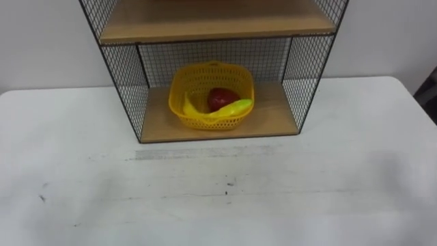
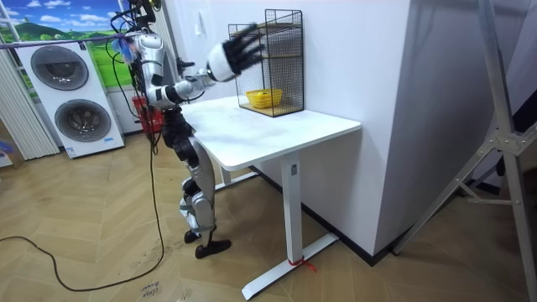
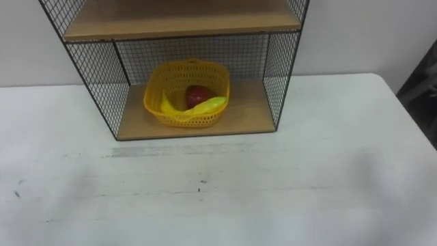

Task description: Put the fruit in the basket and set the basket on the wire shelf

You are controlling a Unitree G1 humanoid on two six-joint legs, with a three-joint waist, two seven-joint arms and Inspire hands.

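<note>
The yellow plastic basket (image 1: 180, 87) stands on the bottom wooden board of the black wire shelf (image 1: 274, 121), left of the middle. Inside it lie a red fruit (image 1: 221, 97) and a yellow banana (image 1: 190, 106) with a green end. In the room view I stand at the white table's long side, facing the shelf (image 2: 285, 42). My right hand (image 2: 237, 50) is raised in the air short of the shelf, fingers spread and holding nothing, well apart from the basket (image 2: 263, 98).
The white table (image 1: 218, 191) stretches bare in front of the shelf, with a few small dark marks. A second wooden board (image 1: 218, 27) sits above the basket. Two washing machines (image 2: 63, 92) stand behind me in the room view.
</note>
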